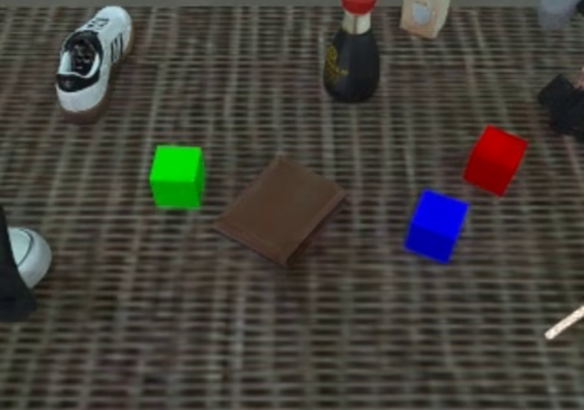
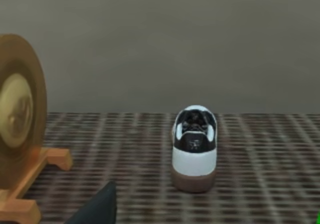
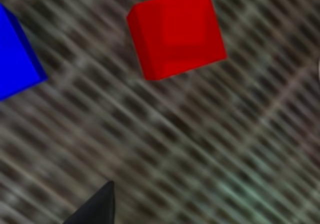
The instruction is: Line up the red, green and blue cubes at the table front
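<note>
Starting out, I hover my right gripper (image 1: 568, 99) at the frame's right edge near the red cube (image 1: 495, 159); its spread I cannot tell. Blue cube (image 1: 436, 225) lies right of centre, green cube (image 1: 177, 176) left of centre. Next, I judge: descend squarely over red.

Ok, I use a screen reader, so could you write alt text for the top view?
Three small solid cubes sit apart on a dark woven-pattern table: bright green cube at left, deep blue cube and bright red cube at right, a flat brown square pad between. Behind stand a white sneaker, a red-capped dark bottle and a small carton.
</note>
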`<state>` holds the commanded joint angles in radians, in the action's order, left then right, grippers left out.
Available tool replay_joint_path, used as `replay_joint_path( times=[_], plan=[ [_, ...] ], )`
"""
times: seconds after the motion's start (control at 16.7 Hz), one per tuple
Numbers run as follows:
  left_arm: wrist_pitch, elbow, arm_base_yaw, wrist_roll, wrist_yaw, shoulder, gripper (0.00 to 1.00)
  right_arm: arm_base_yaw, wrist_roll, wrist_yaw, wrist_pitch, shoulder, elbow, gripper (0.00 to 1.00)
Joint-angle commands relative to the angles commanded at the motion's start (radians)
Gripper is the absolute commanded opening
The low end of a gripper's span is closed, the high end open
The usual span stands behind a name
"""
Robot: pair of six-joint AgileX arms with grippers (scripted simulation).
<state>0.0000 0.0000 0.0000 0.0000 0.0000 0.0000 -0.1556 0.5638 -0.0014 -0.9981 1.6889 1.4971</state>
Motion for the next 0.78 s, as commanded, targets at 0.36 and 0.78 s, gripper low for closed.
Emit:
replay_joint_path(
  times=[0.36, 0.78],
  plan=[
    [0.0, 0.0, 0.0, 0.0, 0.0, 0.0, 1.0, -0.042, 0.16, 0.003, -0.266, 0.5, 0.459, 1.0],
    [0.0, 0.0, 0.0, 0.0, 0.0, 0.0, 1.0, -0.055, 0.216, 0.006, -0.346, 0.66, 0.625, 1.0]
  ],
)
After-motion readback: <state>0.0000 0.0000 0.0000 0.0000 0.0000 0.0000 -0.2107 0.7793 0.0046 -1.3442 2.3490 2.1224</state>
